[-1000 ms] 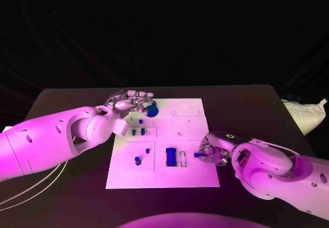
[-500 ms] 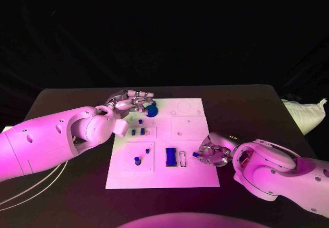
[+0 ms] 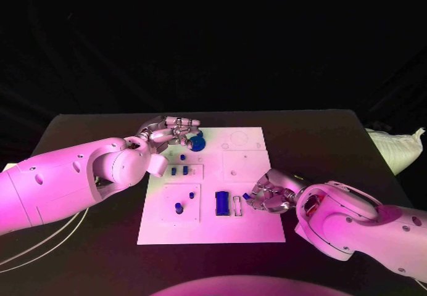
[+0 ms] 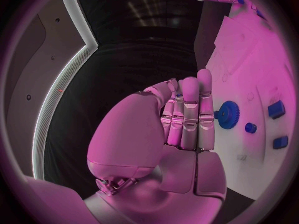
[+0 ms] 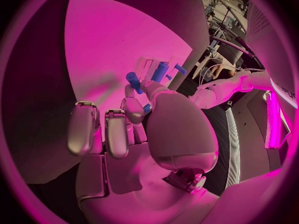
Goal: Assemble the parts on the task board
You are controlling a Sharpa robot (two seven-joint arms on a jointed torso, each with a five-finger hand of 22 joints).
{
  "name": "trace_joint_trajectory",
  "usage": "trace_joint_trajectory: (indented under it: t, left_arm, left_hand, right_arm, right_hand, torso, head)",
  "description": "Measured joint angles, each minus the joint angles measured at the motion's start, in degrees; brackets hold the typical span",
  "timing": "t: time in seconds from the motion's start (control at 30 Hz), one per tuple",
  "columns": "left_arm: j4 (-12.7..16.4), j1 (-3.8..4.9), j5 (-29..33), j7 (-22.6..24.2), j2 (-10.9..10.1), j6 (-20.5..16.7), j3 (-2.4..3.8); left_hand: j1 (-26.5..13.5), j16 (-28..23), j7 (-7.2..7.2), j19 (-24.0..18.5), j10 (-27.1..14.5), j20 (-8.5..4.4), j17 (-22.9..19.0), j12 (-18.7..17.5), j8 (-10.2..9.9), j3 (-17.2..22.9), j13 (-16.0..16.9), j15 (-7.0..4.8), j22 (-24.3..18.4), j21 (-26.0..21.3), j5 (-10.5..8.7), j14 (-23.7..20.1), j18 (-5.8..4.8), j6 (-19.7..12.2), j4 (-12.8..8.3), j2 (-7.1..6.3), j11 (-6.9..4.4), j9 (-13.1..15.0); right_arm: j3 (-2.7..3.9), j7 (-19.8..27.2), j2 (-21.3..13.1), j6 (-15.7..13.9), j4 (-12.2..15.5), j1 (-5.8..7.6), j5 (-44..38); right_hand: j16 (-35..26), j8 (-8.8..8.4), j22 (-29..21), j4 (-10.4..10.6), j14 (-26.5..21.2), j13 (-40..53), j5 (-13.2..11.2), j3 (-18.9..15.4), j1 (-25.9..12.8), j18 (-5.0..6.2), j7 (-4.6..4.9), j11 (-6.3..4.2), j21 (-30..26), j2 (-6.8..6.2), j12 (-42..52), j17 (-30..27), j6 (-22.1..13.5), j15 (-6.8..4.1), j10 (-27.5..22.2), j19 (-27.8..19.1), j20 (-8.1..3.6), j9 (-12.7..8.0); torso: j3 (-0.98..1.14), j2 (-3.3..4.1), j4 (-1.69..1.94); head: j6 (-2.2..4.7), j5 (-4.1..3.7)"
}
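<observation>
Curling fingers, right hand (image 3: 269, 196) pinching part (image 3: 247, 196)

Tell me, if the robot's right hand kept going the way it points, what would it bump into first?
Probably the surface of the task board, just below the right hand; depth is hard to judge.

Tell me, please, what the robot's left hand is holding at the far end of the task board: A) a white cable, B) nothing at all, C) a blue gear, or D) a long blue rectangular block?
C: the left hand grips a round, toothed blue gear over the far end of the task board.
</observation>
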Motion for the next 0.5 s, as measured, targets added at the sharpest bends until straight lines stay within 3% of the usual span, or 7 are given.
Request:
trace_joint_trajectory:
  t: [0.1,0.5]
  left_arm:
    - [0.02,0.0,0.0,-0.01,0.03,0.01,0.0]
    - [0.04,-0.01,-0.01,-0.05,0.05,0.06,0.0]
  left_hand:
    - [0.0,0.0,0.0,0.0,0.0,0.0,0.0,0.0,0.0,0.0,0.0,0.0,0.0,0.0,0.0,0.0,-0.01,0.0,0.0,0.0,0.0,0.0]
    - [0.0,0.0,0.0,0.0,0.0,0.0,0.01,0.0,0.0,0.0,-0.01,0.01,0.0,0.0,0.0,-0.01,0.0,0.0,0.0,0.0,0.0,0.0]
  right_arm:
    - [0.0,0.03,0.57,0.05,-0.21,0.0,0.58]
    - [0.0,-0.03,2.94,1.45,-1.65,-0.18,2.1]
  right_hand:
    - [0.0,0.02,0.0,0.32,0.0,0.11,0.37,-0.32,-0.42,0.0,-0.02,0.0,0.0,-0.42,0.0,0.0,0.02,0.0,0.0,0.0,0.0,0.01]
    - [0.22,0.01,0.54,1.16,-0.01,0.83,2.26,-1.69,-1.82,0.0,-0.21,-0.11,0.23,-0.08,0.82,0.0,0.21,0.01,0.51,0.2,-0.2,0.42]
  torso:
    - [-0.01,0.0,0.01]
    - [0.03,-0.01,-0.01]
  head:
    - [-0.04,0.0]
    - [-0.3,0.09]
